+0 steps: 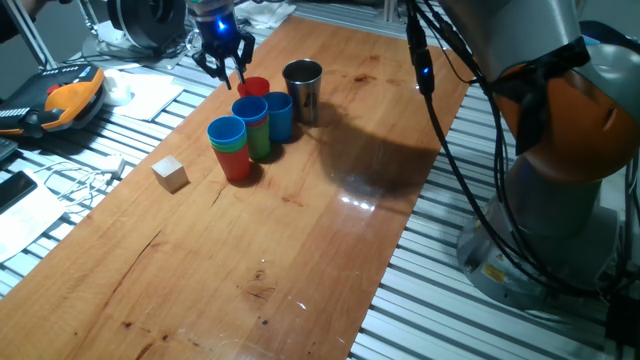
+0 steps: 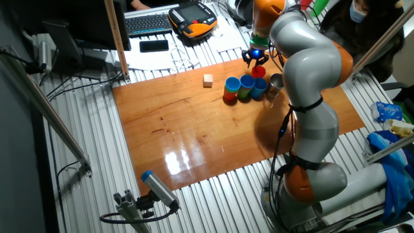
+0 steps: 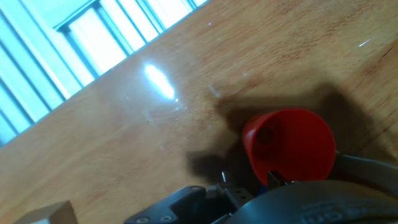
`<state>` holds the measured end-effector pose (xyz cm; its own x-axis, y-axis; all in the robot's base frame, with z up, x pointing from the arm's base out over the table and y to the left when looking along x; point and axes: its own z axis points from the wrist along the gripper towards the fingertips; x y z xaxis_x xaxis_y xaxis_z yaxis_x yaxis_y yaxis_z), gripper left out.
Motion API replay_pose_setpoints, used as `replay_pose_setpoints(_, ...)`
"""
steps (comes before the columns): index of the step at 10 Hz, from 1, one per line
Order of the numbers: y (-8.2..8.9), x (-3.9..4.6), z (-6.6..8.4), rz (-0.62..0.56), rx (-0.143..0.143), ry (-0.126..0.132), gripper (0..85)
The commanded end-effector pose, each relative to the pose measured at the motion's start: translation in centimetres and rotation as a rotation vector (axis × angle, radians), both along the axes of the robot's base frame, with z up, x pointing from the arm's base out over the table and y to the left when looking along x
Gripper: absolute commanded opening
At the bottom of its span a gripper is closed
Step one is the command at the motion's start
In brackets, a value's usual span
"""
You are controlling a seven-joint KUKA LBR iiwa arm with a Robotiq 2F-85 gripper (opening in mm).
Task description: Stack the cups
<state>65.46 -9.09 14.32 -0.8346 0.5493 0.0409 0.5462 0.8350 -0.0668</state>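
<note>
Tool point(image 1: 226, 60) above seemingly empty red cup point(image 3: 289, 145).

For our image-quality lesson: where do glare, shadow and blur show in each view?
One fixed view: glare patch on the table, broad arm shadow beside the steel cup. The other fixed view: bright reflections on the near tabletop. Hand view: soft focus, a glare spot, dark shadow around the red cup.

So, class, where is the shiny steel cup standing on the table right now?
In one fixed view, the shiny steel cup stands upright on the wooden table, right of the single red plastic cup and behind the blue plastic cup.
</note>
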Motion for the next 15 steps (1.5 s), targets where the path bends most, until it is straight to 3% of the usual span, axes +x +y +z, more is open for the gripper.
replay_pose_setpoints(1, -0.1, -0.01, -0.3, 0.000, 0.001, 0.004, 34.0)
replay_pose_setpoints(8, -1.2, -0.14, -2.8, 0.006, -0.003, 0.002, 34.0)
replay_pose_setpoints(12, -1.2, 0.29, -4.6, 0.027, -0.010, -0.020, 34.0)
replay_pose_setpoints(14, -1.2, 0.31, -4.4, 0.067, 0.001, -0.015, 0.0)
replay_pose_setpoints(15, -1.2, 0.33, -4.2, 0.083, 0.006, -0.015, 0.0)
